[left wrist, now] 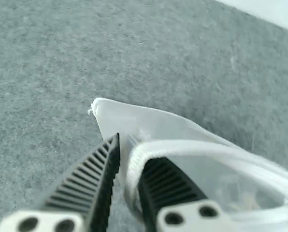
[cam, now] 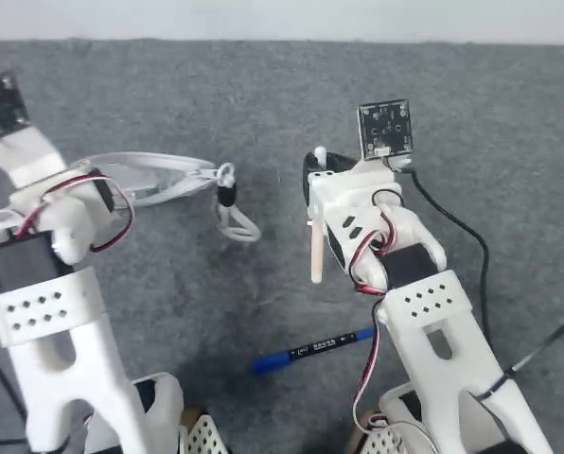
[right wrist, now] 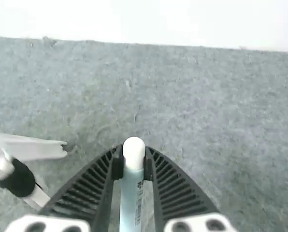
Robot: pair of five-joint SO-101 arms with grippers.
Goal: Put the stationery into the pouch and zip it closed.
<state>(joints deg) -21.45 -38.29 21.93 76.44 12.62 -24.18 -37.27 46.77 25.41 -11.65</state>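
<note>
A clear pouch (cam: 154, 178) with a white zipper is held up in the air at the back left, and my left gripper (cam: 91, 176) is shut on its near end. In the left wrist view the ribbed fingers (left wrist: 98, 171) pinch the pouch's zipper edge (left wrist: 149, 130). A black bead on a white cord (cam: 227, 196) hangs at the pouch's right end. My right gripper (cam: 317, 194) is shut on a pale pen (cam: 316, 248), held upright just right of the bead. The right wrist view shows the pen's white tip (right wrist: 133, 147) between the jaws, with the pouch's corner (right wrist: 33, 147) and the bead (right wrist: 17, 180) off to one side. A blue pen (cam: 312, 349) lies on the mat between the arm bases.
The grey mat (cam: 471, 123) covers the table up to a pale wall at the back. A black cable (cam: 462, 232) runs down the right side past the right arm. Open mat lies behind and to the right of the arms.
</note>
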